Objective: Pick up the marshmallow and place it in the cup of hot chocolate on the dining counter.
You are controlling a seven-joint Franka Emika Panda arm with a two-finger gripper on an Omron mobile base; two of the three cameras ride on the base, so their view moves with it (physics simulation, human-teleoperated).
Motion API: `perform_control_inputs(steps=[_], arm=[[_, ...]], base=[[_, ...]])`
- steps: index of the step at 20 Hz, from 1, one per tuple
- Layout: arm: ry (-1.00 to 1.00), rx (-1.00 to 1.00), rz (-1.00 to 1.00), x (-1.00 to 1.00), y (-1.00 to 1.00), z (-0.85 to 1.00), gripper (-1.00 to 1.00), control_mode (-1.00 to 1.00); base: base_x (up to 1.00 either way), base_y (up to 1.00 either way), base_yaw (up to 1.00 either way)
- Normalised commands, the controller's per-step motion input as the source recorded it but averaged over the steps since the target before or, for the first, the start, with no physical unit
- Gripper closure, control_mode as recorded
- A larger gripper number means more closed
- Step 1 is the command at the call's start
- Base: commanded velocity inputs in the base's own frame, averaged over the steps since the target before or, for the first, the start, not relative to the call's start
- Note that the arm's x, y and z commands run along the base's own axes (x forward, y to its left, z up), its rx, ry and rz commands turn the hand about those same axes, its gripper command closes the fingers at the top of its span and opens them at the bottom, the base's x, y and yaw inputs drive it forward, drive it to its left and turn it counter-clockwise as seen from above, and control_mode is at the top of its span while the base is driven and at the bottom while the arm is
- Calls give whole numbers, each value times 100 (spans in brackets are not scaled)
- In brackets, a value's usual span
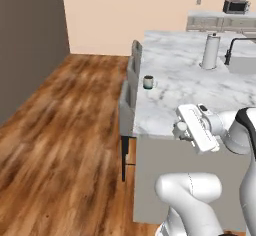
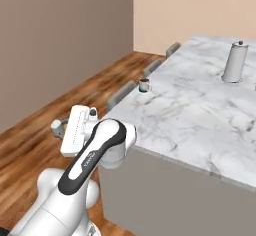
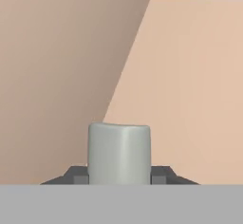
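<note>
Marshmallow [image 3: 119, 154]: pale stubby cylinder, long axis upright, across the gripper's pointing direction; jaws pinching its sides. Cup of hot chocolate [image 1: 148, 82]: upright near dining counter [image 1: 185, 87] edge.

A tall white tapered cylinder with a knob [image 1: 211, 52] is standing upright in the upper right of the left base view, near a black faucet [image 1: 235, 47]. Grey stools [image 1: 131, 87] are lining up at centre, over the wood floor [image 1: 65, 145]. A microwave [image 1: 236, 6] is sitting top right.
</note>
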Motion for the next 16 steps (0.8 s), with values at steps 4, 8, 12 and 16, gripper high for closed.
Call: perform_control_inputs(steps=[4,8,12,16], arm=[[0,0,0,0,0,0,100,100],[0,0,0,0,0,0,100,100],[0,0,0,0,0,0,100,100],[0,0,0,0,0,0,100,100]], base=[[16,100,-41],[29,100,-41],[39,100,-57],[52,91,-70]])
